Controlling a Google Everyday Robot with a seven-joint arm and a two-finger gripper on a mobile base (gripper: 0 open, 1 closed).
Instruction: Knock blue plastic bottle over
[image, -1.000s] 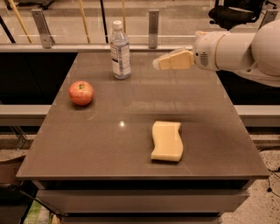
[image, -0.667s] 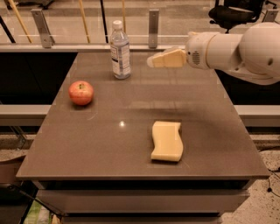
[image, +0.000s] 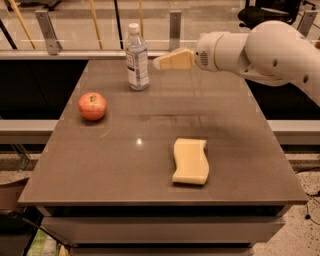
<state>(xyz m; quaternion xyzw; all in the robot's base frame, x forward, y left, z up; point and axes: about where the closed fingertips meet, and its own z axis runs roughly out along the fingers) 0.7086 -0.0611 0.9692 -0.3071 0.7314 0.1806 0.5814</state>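
The blue plastic bottle (image: 136, 57) stands upright at the back left of the brown table (image: 125, 165). It is clear and bluish with a white cap and a printed label. My gripper (image: 161, 62) reaches in from the right on the white arm (image: 260, 50). Its cream-coloured tip is just right of the bottle, at the height of the label, with a small gap between them.
A red apple (image: 92, 106) sits on the left side of the table. A yellow sponge (image: 190, 161) lies right of centre toward the front. A glass railing with metal posts (image: 174, 22) runs behind the table.
My gripper has moved left along the back of the table, closing most of the gap to the bottle. The bottle, apple and sponge have not moved.
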